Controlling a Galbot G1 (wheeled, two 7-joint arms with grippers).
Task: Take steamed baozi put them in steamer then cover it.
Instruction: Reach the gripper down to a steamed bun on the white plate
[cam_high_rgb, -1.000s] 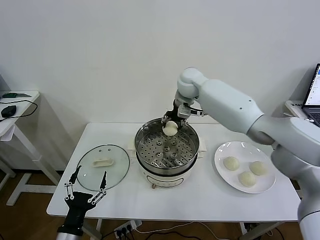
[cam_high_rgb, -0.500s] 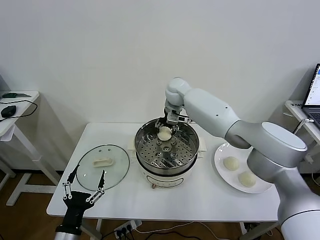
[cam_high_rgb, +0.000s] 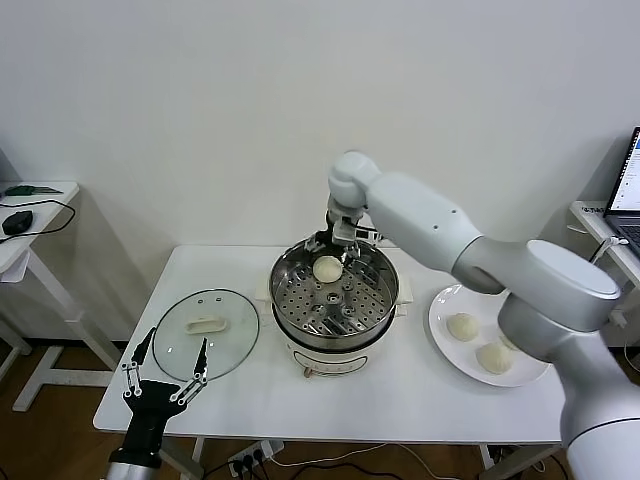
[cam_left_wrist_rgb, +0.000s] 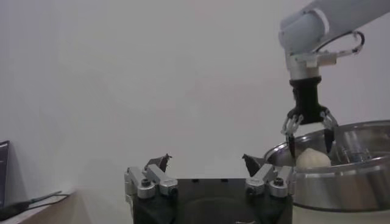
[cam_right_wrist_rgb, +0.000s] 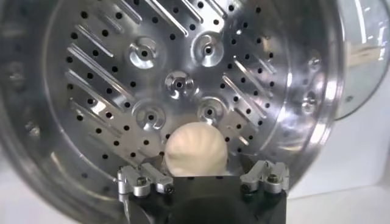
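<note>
Fingers (cam_left_wrist_rgb: 291, 126) of the right gripper (cam_high_rgb: 334, 246) are standing spread apart, one on each side of a baozi (cam_high_rgb: 327, 268) and not clamped on it, as the left wrist view shows from the side. That bun is sitting on the perforated floor toward the far side of the steamer (cam_high_rgb: 300, 305), and in the right wrist view it is lying just beyond the gripper body, smooth, domed and cream-white with faint pleats.

The right arm is reaching in from the right, a long white sweep across the table (cam_high_rgb: 420, 395), its wrist bent so the gripper is pointing straight down into the basket. The left gripper (cam_high_rgb: 164, 366) is held up high at the near left corner of the table, its thin black fingers splayed wide and holding nothing, just near of the cover (cam_high_rgb: 235, 325).

The steamer is gleaming: round polished steel walls, a floor punched with holes and slots, sitting on a white cooker base. The cover is lying flat on the table to its left, clear glass ringed in metal, with a white oblong handle at the centre. Off to the right, a flat white plate (cam_high_rgb: 445, 330) is carrying more round pale buns (cam_high_rgb: 462, 326), partly hidden behind the right arm.
</note>
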